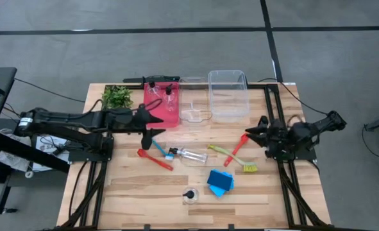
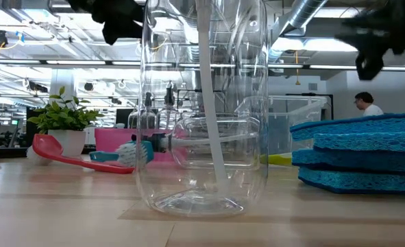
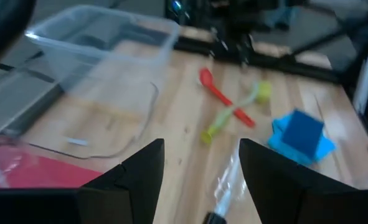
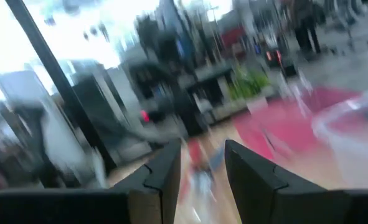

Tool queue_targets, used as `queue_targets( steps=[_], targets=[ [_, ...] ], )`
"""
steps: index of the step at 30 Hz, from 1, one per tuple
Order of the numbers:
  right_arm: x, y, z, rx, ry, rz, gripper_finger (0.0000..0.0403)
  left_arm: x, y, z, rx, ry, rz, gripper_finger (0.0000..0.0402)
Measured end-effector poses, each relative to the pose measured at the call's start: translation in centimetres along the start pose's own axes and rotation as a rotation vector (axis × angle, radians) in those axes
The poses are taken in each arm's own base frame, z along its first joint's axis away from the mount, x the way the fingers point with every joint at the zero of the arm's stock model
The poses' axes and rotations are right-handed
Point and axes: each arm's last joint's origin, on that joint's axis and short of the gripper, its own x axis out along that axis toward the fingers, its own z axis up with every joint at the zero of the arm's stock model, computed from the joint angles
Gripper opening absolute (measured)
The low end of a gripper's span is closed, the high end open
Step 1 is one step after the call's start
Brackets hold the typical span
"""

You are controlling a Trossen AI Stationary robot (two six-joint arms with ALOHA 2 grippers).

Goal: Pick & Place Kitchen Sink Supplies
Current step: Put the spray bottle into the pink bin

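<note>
Two bottles already stand in the red bin (image 1: 161,102); the left end effector (image 1: 152,136), fingers apart and empty, should drop squarely over the lying bottle (image 1: 190,155) at frame centre.

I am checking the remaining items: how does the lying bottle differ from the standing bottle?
The lying bottle rests on its side mid-table; the standing bottle is upright near the front edge. The lying bottle touches a brush; the standing bottle stands apart, beside the sponges. Both are clear with black caps.
</note>
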Motion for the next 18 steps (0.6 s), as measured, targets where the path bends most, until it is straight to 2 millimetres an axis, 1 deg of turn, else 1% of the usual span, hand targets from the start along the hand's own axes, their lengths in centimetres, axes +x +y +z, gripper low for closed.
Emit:
queue_targets(
  steps=[4,8,12,18],
  targets=[
    [-0.1,0.5,1.7,0.097,-0.159,0.052,0.0119,-0.6,0.2,0.3,-0.072,-0.035,0.023,0.0210],
    [-0.4,0.7,3.0,0.163,-0.279,0.084,0.0119,-0.6,0.2,0.4,-0.146,-0.042,0.021,0.0210],
    [-0.6,0.8,3.5,0.207,-0.323,0.109,0.0119,-0.5,0.2,0.4,-0.211,-0.040,0.021,0.0210],
    [-0.5,0.8,3.6,0.256,-0.329,0.102,0.0119,-0.6,0.1,0.4,-0.216,-0.044,0.019,0.0210]
  ],
)
